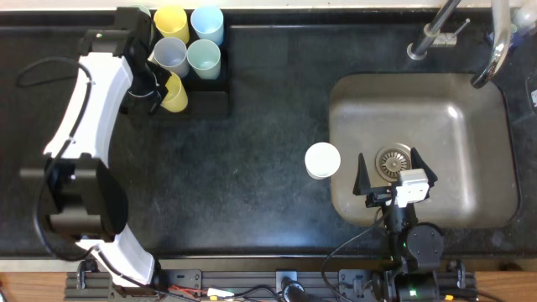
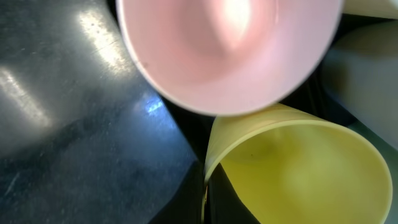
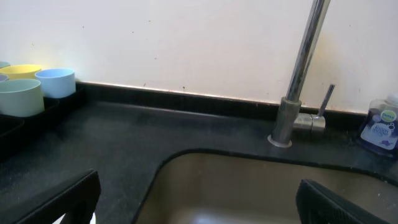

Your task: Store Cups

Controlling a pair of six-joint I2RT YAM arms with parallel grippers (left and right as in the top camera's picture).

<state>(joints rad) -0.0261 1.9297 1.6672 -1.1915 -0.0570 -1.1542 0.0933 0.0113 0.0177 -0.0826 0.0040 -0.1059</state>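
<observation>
A black rack [image 1: 210, 99] at the back left holds a yellow cup [image 1: 171, 21], a blue cup [image 1: 207, 21], a pale lilac cup [image 1: 170, 54] and a green cup [image 1: 204, 59]. My left gripper [image 1: 159, 88] is at the rack's front middle slot, shut on a tilted yellow cup [image 1: 175, 92]. That cup's open mouth [image 2: 298, 168] faces the left wrist camera, beside a pink cup's open mouth. A white cup [image 1: 322, 160] stands upright on the counter at the sink's left rim. My right gripper [image 1: 394, 168] hangs open over the sink, holding nothing [image 3: 199, 199].
The steel sink [image 1: 470, 126] takes up the right side, with a faucet [image 1: 436, 33] behind it and a soap bottle [image 3: 382, 130] at the far right. Dark counter [image 1: 252, 184] stretches between rack and sink. A wall [image 3: 186, 43] backs the counter.
</observation>
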